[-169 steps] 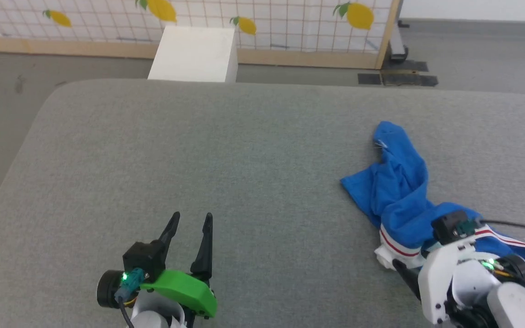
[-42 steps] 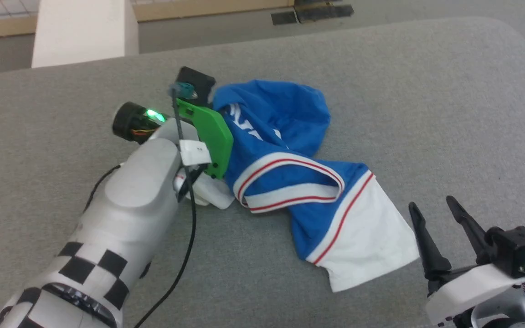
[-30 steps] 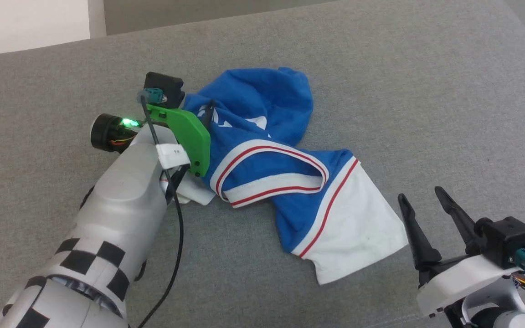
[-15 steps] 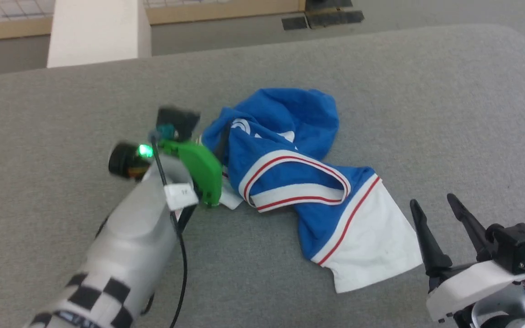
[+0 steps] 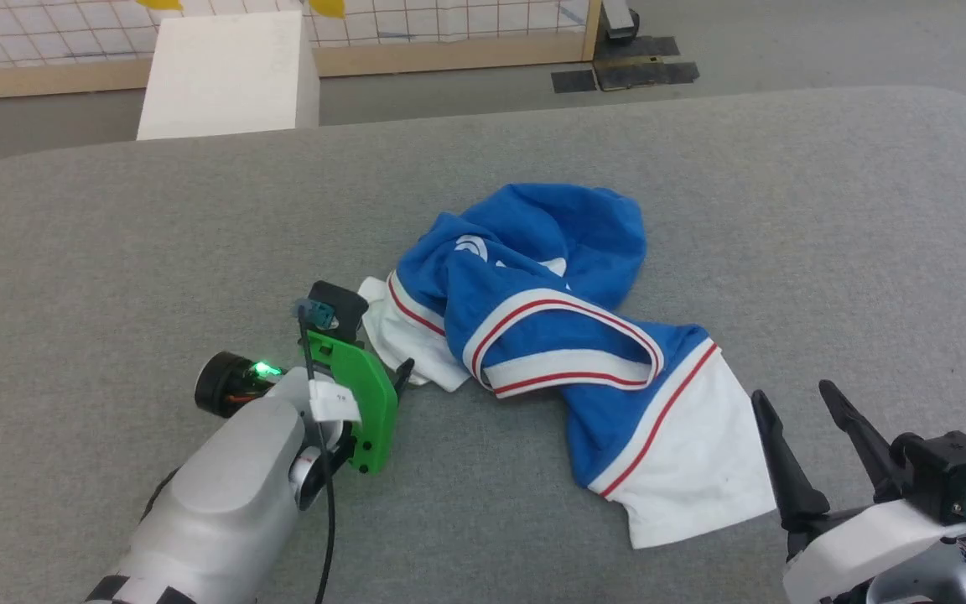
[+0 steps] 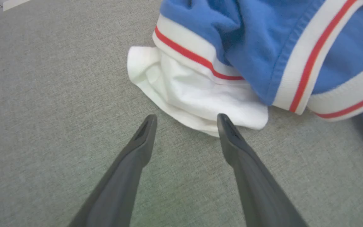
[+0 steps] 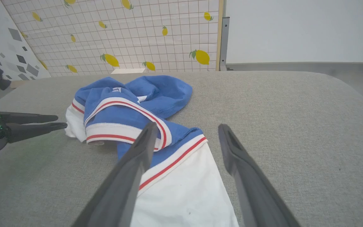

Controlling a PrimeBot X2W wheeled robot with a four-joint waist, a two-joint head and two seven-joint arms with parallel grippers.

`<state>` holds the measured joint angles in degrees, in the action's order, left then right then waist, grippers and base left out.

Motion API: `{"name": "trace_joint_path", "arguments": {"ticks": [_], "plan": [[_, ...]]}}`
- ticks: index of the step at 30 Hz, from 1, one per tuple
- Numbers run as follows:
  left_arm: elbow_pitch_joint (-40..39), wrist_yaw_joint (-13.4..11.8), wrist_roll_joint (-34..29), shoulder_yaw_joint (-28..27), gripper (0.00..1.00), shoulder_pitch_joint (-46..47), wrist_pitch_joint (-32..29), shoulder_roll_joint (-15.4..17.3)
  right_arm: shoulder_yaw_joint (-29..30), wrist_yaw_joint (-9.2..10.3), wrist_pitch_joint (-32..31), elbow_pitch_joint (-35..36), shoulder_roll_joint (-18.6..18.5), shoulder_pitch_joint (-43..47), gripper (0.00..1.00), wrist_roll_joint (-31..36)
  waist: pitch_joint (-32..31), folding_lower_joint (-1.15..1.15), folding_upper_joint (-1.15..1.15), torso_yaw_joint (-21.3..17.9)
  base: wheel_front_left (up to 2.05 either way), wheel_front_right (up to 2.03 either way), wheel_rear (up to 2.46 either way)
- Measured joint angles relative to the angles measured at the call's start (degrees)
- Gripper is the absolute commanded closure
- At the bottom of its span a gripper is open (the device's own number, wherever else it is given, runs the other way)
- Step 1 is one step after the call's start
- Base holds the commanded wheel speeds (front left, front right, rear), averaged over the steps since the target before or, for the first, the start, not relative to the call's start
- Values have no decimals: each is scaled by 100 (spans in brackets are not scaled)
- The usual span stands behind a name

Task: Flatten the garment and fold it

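The crumpled royal-blue jersey T-shirt (image 5: 600, 235) with red-striped white trim is lying between the grippers, its white sleeve (image 6: 197, 104) just ahead of the nearer left gripper (image 6: 186, 118), fingers spread, empty; the right gripper (image 5: 793, 393) is hovering equally spread.

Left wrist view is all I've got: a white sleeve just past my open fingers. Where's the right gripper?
Observer: The right gripper is open, beside the other white sleeve, at the near right of the grey surface.
Operator: Is the shirt flat yet?
Observer: No. The garment lies bunched, with its striped collar looped on top.
Operator: Anything else around?
Observer: A white block stands beyond the surface's far edge, apart from the garment.
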<state>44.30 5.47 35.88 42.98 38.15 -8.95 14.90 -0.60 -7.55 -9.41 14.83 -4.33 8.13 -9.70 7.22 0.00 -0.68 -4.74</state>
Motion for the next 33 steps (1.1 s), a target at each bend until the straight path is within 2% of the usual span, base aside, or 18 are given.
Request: {"name": "trace_joint_path", "arguments": {"ticks": [8, 13, 14, 15, 20, 23, 26, 29, 33], "plan": [[-65, -71, 99, 248, 0, 82, -1029, 74, -57, 0, 22, -59, 20, -51, 0, -48, 293, 0, 0, -218, 0, 0, 0], [16, 11, 118, 386, 0, 342, -1599, 131, -67, 0, 89, -146, 46, -145, 0, -53, 457, 0, 0, -389, 0, 0, 0], [14, 32, 136, 411, 4, 367, -1669, 135, -68, 0, 96, -162, 53, -153, 0, -54, 479, 0, 0, -413, 0, 0, 0], [-27, 58, 163, 459, 100, 413, -1726, 176, -60, 0, 136, -205, 70, -168, 0, -54, 528, 0, 0, -474, 0, 0, 0], [-297, 100, 196, 491, 100, 313, -1448, 236, 35, 0, 142, -271, 91, -167, 0, -54, 472, 0, 0, -426, 0, 0, 0], [-628, 22, 196, 436, 100, 155, -1200, 356, 69, 0, 142, -279, 100, -165, 0, -55, 396, 0, 0, -323, 0, 0, 0], [-1095, -136, 196, 366, 100, -102, -1045, 617, 93, 0, 142, -272, 110, -147, 0, -56, 301, 0, 0, -211, 0, 0, 0], [-1733, -386, 198, 205, 100, -348, -979, 1015, 115, 0, 135, -261, 115, -85, 0, -55, 209, 0, 0, -93, 0, 0, 0], [-2684, -869, 342, -186, 100, -839, -982, 1635, 146, 0, 122, -198, 120, -34, 0, -55, 115, 0, 0, 50, 0, 0, 0]]}}
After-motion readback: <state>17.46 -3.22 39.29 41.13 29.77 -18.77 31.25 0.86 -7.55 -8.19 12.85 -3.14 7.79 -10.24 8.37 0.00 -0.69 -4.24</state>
